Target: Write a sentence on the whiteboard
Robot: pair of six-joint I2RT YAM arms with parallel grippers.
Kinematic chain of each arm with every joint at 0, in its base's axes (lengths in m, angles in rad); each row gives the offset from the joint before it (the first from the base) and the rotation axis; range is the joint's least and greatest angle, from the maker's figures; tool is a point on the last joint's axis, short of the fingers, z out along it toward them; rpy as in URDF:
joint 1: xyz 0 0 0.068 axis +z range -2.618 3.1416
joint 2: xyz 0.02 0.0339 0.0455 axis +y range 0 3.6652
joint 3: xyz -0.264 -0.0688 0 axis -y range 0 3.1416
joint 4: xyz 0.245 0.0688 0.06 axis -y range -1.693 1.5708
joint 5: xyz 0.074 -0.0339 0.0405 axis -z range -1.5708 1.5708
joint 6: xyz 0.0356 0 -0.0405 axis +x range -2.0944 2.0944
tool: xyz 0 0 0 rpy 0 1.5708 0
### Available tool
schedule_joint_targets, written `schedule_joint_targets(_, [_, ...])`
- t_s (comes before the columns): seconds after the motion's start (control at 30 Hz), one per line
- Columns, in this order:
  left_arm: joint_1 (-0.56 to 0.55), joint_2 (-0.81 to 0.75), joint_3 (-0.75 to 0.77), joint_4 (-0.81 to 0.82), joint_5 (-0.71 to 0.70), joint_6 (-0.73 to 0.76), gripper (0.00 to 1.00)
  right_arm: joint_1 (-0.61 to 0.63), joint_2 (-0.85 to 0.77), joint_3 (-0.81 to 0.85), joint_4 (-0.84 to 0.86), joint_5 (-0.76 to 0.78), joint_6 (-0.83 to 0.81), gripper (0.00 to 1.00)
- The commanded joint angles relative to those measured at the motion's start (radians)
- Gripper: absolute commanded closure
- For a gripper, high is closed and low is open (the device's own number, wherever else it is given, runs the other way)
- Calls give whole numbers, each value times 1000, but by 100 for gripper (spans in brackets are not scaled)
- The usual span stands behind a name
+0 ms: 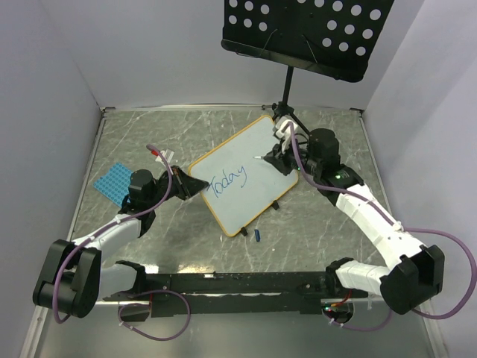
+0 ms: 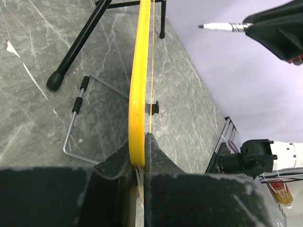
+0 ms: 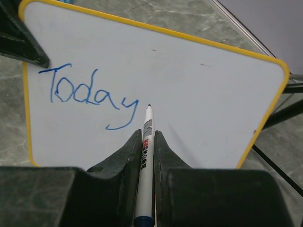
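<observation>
The whiteboard, white with a yellow frame, lies angled across the middle of the table. Of the sentence, only the blue word "Today" shows on it. My left gripper is shut on the board's left edge; in the left wrist view the yellow frame runs edge-on between the jaws of the left gripper. My right gripper is shut on a white marker, tip pointing at the whiteboard just right of "Today". The marker tip stands a little off the board.
A black perforated music stand rises at the back, its tripod leg beside the board. A blue dotted mat lies at the left. A small blue cap rests near the board's front corner. A wire support sits behind the board.
</observation>
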Motion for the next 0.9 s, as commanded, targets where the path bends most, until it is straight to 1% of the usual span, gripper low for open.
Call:
schedule_joint_targets(0.0, [-20, -6, -9, -49, 88, 82, 99, -45, -21, 22, 58, -44, 19, 100])
schedule_joint_targets(0.43, [-18, -3, -9, -54, 86, 92, 99, -110, 8, -15, 131, -138, -22, 100])
schedule_joint_targets(0.87, [-20, -3, -9, -46, 91, 88, 99, -110, 5, -60, 159, -175, -54, 100])
